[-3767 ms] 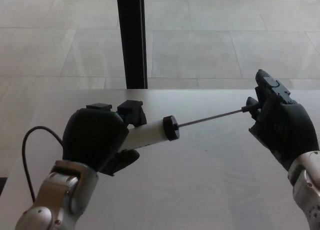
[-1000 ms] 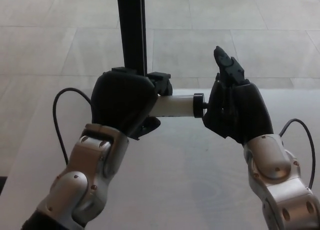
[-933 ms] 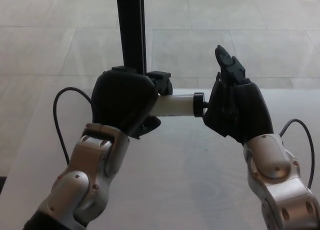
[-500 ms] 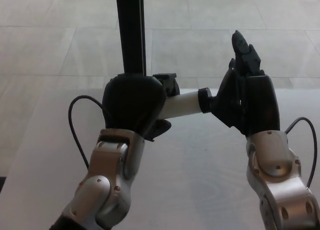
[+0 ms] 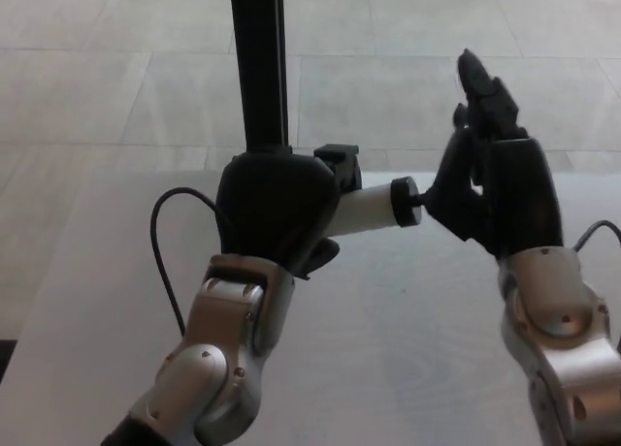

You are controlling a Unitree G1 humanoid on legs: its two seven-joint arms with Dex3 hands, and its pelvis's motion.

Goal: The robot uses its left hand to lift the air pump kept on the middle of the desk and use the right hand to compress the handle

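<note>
A: Pump (image 5: 367,207) is held clear above the desk (image 5: 408,368), roughly level, white barrel wrapped by the left hand (image 5: 277,213). Fingers are closed around the barrel; only the black collar end and a short stretch of barrel are exposed.

B: Right hand (image 5: 495,199)?

A: It is pressed against the handle end, just beside the collar. Almost no rod is seen between them, so the stroke is judged near fully compressed. The handle is hidden in the palm and one finger sticks up; whether the others are closed on it cannot be told.

B: Risks?

A: Bottoming out. If more push is applied, load is passed straight into the left grip and the barrel could be twisted or slid out. An off-axis push could bend the rod or slip the handle off the palm.

B: Obstructions?

A: Cable (image 5: 170,242) is looped beside the left wrist, and could be snagged if the arm is swung. Another cable (image 5: 597,235) is seen by the right forearm. Further back, a black post (image 5: 260,63) stands behind the left hand, beyond the far edge of the desk, well away from the pump. Tiled floor (image 5: 116,68) is seen beyond.
</note>
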